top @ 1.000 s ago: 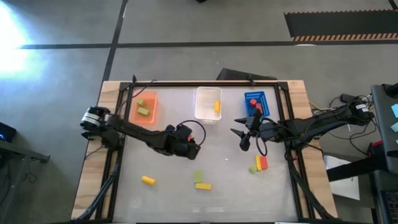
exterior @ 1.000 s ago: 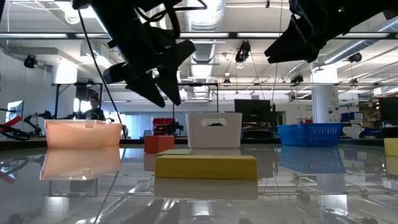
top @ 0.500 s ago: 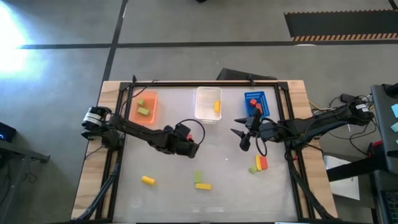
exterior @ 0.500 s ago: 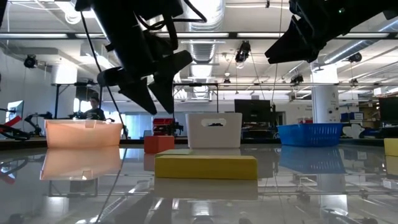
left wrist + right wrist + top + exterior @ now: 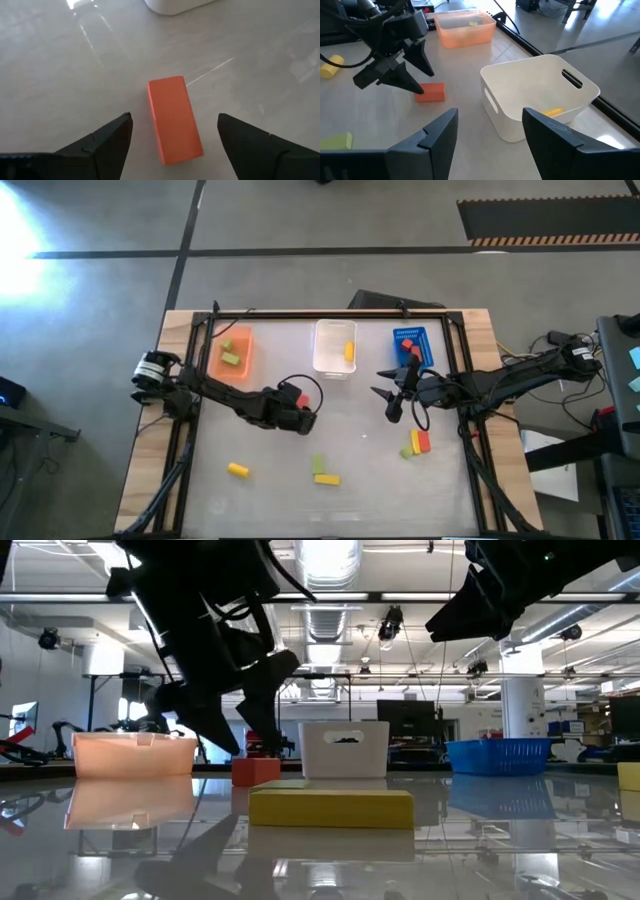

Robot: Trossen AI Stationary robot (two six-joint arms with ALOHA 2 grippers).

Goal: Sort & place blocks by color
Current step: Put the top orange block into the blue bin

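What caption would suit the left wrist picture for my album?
The left hand, fingers open, poised over a red block lying on the table.

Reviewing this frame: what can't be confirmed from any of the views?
- Blue bin contents: high view too small, right gripper overlaps its edge; low view shows only the wall.
- Red block in high view: mostly covered by left gripper.
- Orange bin blocks: low view blocked by its translucent wall.

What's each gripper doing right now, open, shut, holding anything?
Left gripper: open, straddling the red block, not gripping it.
Right gripper: open, empty, near the white bin.
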